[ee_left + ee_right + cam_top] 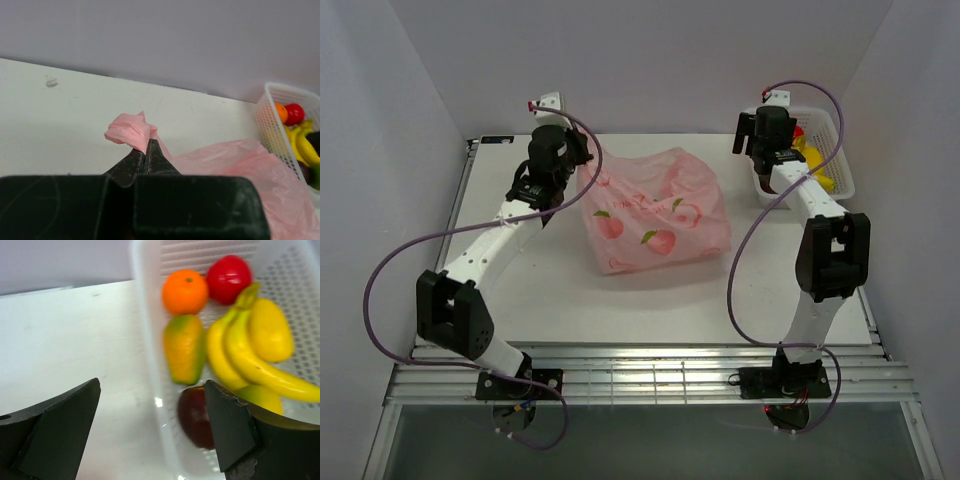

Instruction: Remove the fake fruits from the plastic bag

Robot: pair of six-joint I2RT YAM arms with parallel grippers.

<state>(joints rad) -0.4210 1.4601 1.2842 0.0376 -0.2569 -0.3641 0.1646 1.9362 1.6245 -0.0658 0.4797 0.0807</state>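
The pink plastic bag (655, 215) with peach prints hangs from my left gripper over the mid-table; nothing shows through it. My left gripper (588, 155) is shut on its bunched handle (131, 131) at the bag's back left corner, with the handle sticking out past the fingertips (155, 150). My right gripper (152, 385) is open and empty above the left wall of the white basket (142, 315). In the basket lie an orange fruit (185, 291), a red round fruit (228, 274), yellow bananas (240, 355), an orange-green mango (185, 347), a dark red fruit (195, 415) and a yellow lemon (270, 330).
The white lattice basket (835, 150) stands at the back right corner, close to the right wall. The back wall runs just behind the bag and both grippers. Bare white table (620, 300) lies in front of the bag.
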